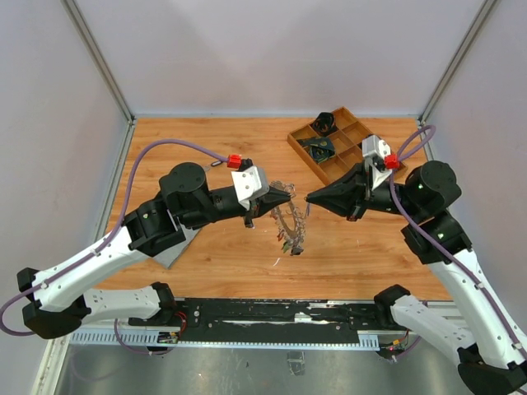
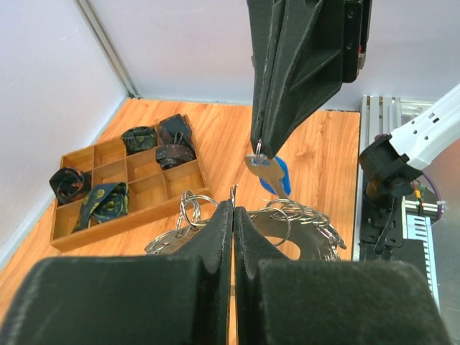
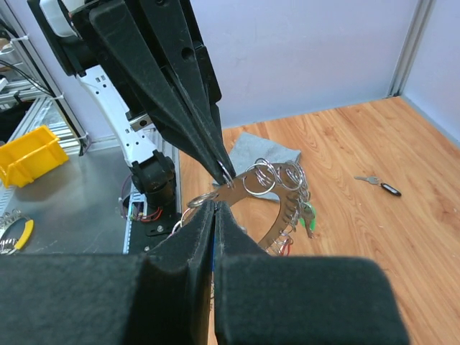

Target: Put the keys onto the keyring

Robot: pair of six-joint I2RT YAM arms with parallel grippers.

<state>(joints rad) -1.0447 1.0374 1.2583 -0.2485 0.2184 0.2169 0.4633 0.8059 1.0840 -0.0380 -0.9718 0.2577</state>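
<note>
Keyring [image 1: 290, 224] is up off the worktop [image 1: 206, 156], dangling between the two arms, with the left gripper [image 1: 282, 197] pinched shut on a small split ring at its top edge. Right gripper [image 1: 313, 197] is clamped on a key [image 2: 267, 169] with a blue tag, nose to nose with the left one. That ring looks like hard, stiff steel, shiny and slick, bristling with little split rings and toothed keys. I'd expect it to be heavy for its size, to swing and jangle, and to slide in a loose pinch. Best hold is the bare band. The key is flat, thin and light; take it by the head and leave the hole free. A spare key [image 3: 374, 180] lies loose on the wood.
</note>
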